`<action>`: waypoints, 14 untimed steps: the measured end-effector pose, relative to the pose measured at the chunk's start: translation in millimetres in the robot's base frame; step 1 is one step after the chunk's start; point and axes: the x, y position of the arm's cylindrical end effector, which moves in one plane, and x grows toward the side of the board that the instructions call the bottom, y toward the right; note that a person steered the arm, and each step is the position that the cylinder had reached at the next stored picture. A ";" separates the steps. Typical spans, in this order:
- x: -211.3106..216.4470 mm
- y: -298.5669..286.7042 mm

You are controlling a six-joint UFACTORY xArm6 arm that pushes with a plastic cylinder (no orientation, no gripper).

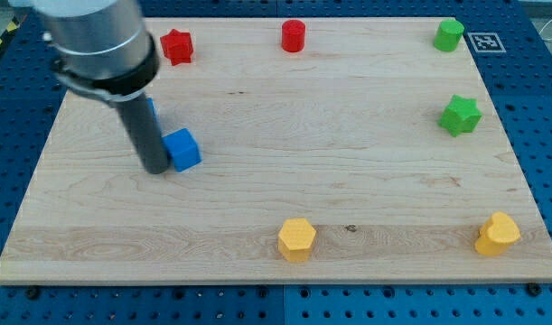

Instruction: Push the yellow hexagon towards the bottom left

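Observation:
The yellow hexagon (296, 238) sits near the board's bottom edge, a little right of the middle. My tip (155, 168) is far off at the view's left, touching the left side of a blue cube (182, 149). The rod rises from the tip to the arm's grey body at the view's top left. A second blue block (152, 112) is mostly hidden behind the rod.
A red star (177, 45) and a red cylinder (294, 35) lie along the top edge. A green cylinder (449, 34) is at the top right, a green star (460, 115) at the right. A yellow heart (499, 234) is at the bottom right.

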 end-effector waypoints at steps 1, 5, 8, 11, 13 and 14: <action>-16.6 28.8; 15.1 47.0; 88.1 190.6; 65.1 287.8; 136.0 293.9; 136.0 293.9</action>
